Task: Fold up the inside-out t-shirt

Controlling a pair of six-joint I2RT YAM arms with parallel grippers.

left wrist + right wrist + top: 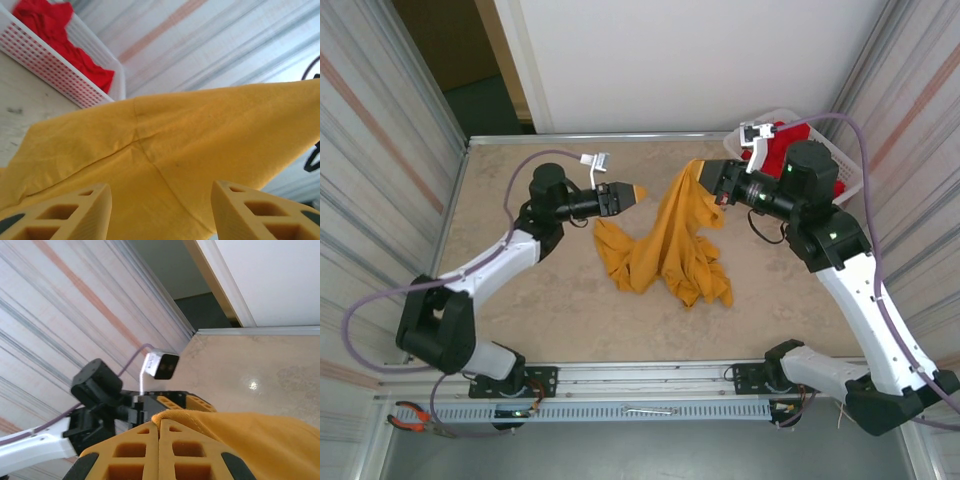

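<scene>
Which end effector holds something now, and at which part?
The right end effector is shut on the yellow t-shirt, pinching a lifted fold of cloth; the left end effector is open, holding nothing.

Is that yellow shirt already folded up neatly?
No, the yellow shirt hangs bunched from the right claw and trails in a crumpled heap on the table.

Bright, even light fell from above. The mustard-yellow cotton t-shirt (pixel 670 245) cast only a faint, soft shadow on the beige stone-patterned tabletop (pixel 560 300). A small glare spot shone there in the right wrist view. The left wrist view looked soft, its pale striped wall (pixel 210 55) washed out.
</scene>
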